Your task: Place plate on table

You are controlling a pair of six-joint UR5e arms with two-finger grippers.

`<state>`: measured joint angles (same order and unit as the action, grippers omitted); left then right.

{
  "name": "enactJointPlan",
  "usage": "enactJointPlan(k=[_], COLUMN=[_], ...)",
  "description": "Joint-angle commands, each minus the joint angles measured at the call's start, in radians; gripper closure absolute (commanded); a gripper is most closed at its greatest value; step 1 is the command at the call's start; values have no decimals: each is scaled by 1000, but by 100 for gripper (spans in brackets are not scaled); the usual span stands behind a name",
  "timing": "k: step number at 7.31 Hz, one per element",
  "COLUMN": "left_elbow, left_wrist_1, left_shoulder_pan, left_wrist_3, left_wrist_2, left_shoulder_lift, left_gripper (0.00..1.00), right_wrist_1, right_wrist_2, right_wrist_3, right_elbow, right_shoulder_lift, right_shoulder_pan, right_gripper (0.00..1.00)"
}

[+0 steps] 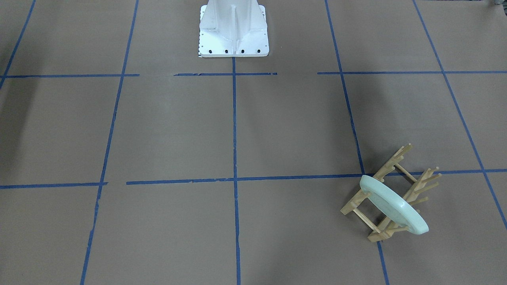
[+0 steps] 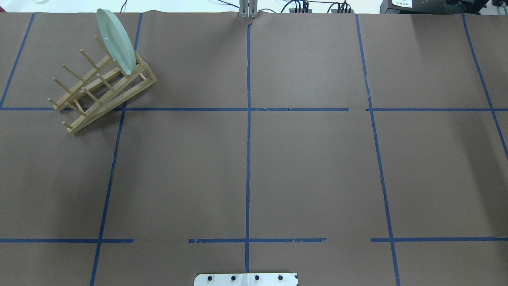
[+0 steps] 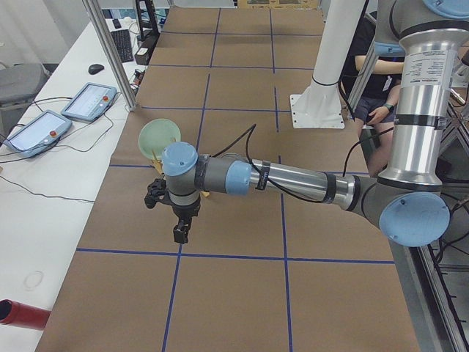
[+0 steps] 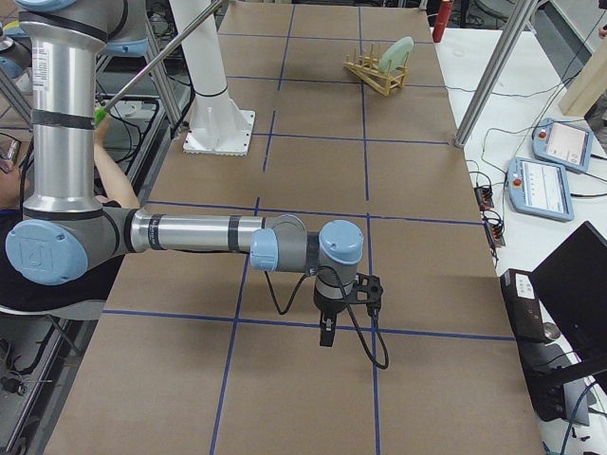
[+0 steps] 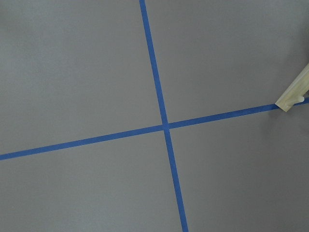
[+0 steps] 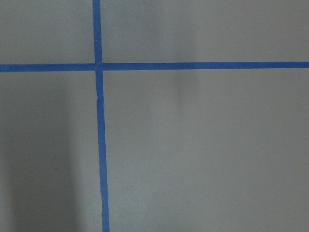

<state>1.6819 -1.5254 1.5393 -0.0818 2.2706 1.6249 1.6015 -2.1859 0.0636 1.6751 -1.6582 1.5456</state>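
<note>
The pale mint-green plate (image 1: pixel 393 204) stands on edge in the end slot of a wooden peg rack (image 1: pixel 358 202) on the brown table (image 1: pixel 285 126). In the overhead view the plate (image 2: pixel 116 41) and rack (image 2: pixel 104 94) are at the far left of the table (image 2: pixel 309 171). The plate also shows in the left side view (image 3: pixel 157 136) and the right side view (image 4: pixel 399 51). My left gripper (image 3: pixel 180 233) hangs above the table, near the rack and apart from the plate. My right gripper (image 4: pixel 327 334) hangs far from them. Both are open.
The robot's white base (image 1: pixel 233 29) stands at the table's edge. A corner of the rack (image 5: pixel 294 93) shows in the left wrist view. Tablets (image 3: pixel 89 100) and cables lie on a white side bench. A person (image 3: pixel 370 81) sits behind the robot.
</note>
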Motion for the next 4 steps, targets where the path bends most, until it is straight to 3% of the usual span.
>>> enactJointPlan(k=[1, 3, 4], left_elbow=[-7, -4, -2], left_wrist_1=[4, -2, -4], left_shoulder_pan=[-1, 1, 2], left_wrist_3=[-6, 10, 145], left_wrist_2=[1, 4, 4], left_shoulder_lift=[-11, 31, 89], left_gripper=[0, 0, 0], right_wrist_1=[0, 0, 0], right_wrist_2=[0, 0, 0], right_wrist_3=[-1, -1, 1], right_elbow=[0, 0, 0], right_shoulder_lift=[0, 0, 0], right_shoulder_pan=[1, 1, -1], right_gripper=[0, 0, 0])
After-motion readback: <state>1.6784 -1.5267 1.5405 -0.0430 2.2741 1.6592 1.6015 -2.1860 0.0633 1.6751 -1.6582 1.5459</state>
